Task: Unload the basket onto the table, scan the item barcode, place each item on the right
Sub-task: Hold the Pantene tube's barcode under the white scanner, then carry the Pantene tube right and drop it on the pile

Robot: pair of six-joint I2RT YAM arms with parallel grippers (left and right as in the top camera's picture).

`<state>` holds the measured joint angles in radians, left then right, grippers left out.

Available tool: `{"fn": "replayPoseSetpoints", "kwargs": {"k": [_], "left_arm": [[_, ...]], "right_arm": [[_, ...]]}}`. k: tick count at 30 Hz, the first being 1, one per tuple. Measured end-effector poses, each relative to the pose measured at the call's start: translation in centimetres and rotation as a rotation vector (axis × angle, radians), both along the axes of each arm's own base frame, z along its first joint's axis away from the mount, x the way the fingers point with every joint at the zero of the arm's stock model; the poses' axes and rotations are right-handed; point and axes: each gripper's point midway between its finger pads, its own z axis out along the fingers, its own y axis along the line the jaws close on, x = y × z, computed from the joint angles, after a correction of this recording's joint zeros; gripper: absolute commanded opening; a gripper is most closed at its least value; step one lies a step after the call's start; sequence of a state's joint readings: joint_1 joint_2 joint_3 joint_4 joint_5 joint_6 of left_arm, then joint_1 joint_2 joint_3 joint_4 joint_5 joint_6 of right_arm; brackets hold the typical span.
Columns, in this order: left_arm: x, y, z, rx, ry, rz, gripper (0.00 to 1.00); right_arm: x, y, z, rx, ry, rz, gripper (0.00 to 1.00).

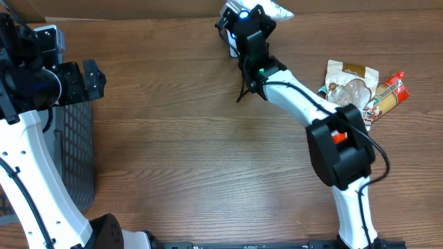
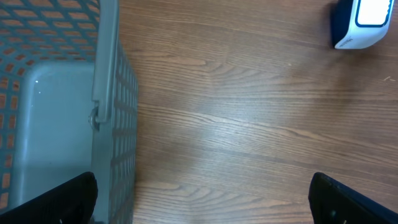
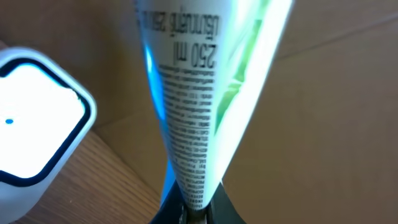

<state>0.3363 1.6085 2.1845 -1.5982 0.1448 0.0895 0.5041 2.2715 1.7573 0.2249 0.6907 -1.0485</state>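
The right gripper (image 3: 194, 214) is clenched on the narrow end of a white tube (image 3: 199, 93) printed "250 ml". The tube rises from the jaws just beside the scanner (image 3: 34, 130), whose white face is lit. The left gripper (image 2: 205, 208) is released, fingers spread wide and holding nothing. It is well apart from the scanner, over the rim of a grey basket (image 2: 106, 93). Snack packets (image 1: 360, 86) lie on the table (image 1: 208, 152), far from the scanner.
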Motion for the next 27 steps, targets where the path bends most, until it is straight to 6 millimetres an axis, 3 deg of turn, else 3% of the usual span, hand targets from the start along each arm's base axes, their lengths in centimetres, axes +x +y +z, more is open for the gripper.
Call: {"fn": "replayPoseSetpoints", "kwargs": {"k": [4,8,14,27], "left_arm": [[0.0,0.0,0.0,0.0,0.0,0.0,1.0],[0.0,0.0,0.0,0.0,0.0,0.0,1.0],[0.0,0.0,0.0,0.0,0.0,0.0,1.0],[0.0,0.0,0.0,0.0,0.0,0.0,1.0]], "right_arm": [[0.8,-1.1,-3.2,-0.054,0.042,-0.017,0.04],[1.5,-2.6,-5.2,-0.083,0.07,-0.04,0.04],[2.0,-3.6,-5.4,-0.083,0.07,-0.044,0.04],[1.7,-1.6,-5.8,-0.089,0.081,0.021,0.04]]}}
